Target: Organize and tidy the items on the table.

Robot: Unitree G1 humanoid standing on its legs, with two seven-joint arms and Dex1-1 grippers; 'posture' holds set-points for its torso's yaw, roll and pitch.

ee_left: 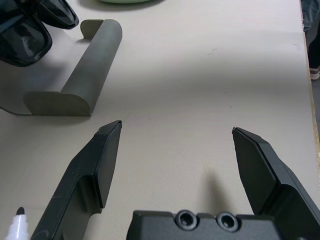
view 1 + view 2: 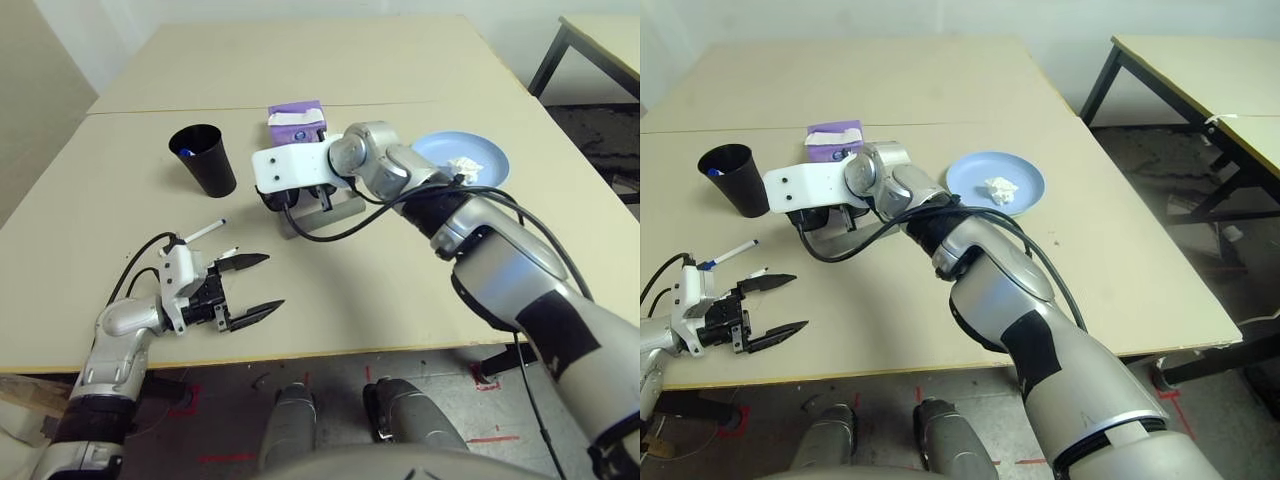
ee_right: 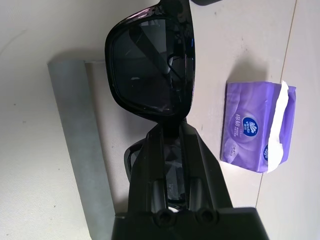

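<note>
My right gripper (image 3: pixel 170 134) is shut on the black sunglasses (image 3: pixel 150 75), holding them just over the long grey glasses case (image 2: pixel 325 216), which lies on the table (image 2: pixel 380 290) in front of the purple tissue box. My left gripper (image 2: pixel 275 280) stands open near the table's front left edge, with nothing between its fingers. A white marker pen (image 2: pixel 205 231) with a blue end lies just beyond it. The pale-blue plate (image 2: pixel 488 152) at the right carries the crumpled white tissue (image 2: pixel 462 165). The rim of the pale-blue plate (image 1: pixel 125 1) shows past the case in the left wrist view.
A black cup (image 2: pixel 205 160) with something blue inside stands at the back left. The purple tissue box (image 2: pixel 297 122) sits on the table's seam behind the case. A second table with black legs (image 2: pixel 1200 70) stands off to the right.
</note>
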